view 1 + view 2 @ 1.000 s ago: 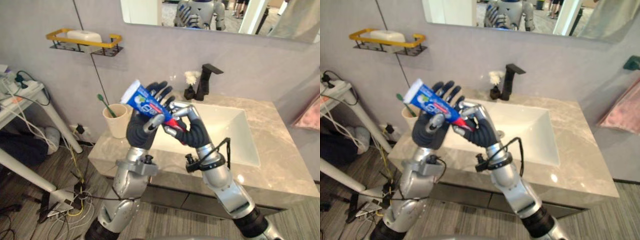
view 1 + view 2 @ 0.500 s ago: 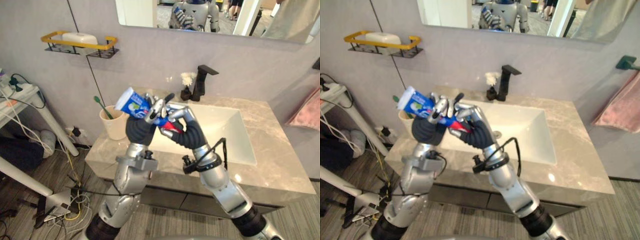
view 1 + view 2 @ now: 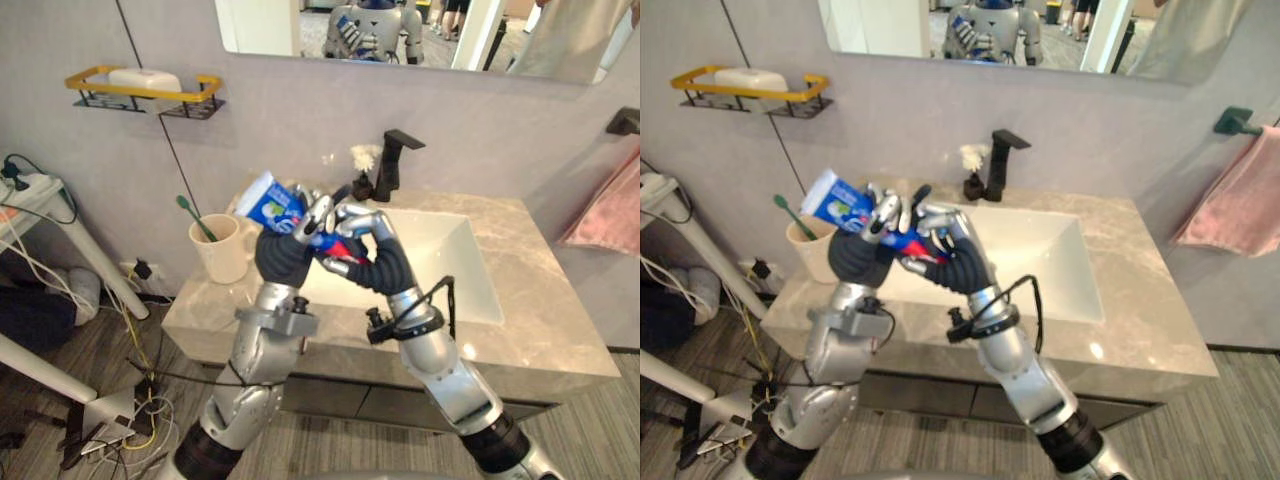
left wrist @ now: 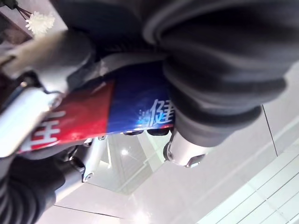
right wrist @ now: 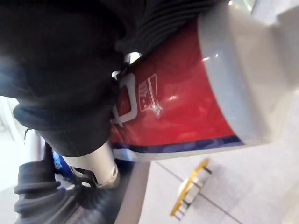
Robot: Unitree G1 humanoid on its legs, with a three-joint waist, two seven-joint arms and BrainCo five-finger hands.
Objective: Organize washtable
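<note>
Toothpaste tube [image 3: 273,204], glossy, blue and red, is clasped by left hand [image 3: 283,256] and right hand [image 3: 377,264] over veined stone counter [image 3: 548,305].

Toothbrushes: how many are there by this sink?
1. A green toothbrush leans in the beige cup at the left end of the counter, head up. The cup's inside is hidden, so another could sit unseen.

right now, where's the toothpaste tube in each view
Left eye view: toothpaste tube centre, left hand round its blue part.
Right eye view: left of centre.
Left wrist view: blue-red, past the dark cover.
Right wrist view: red, beside the dark cover.
Shared landmark: red end in the right hand.
</note>
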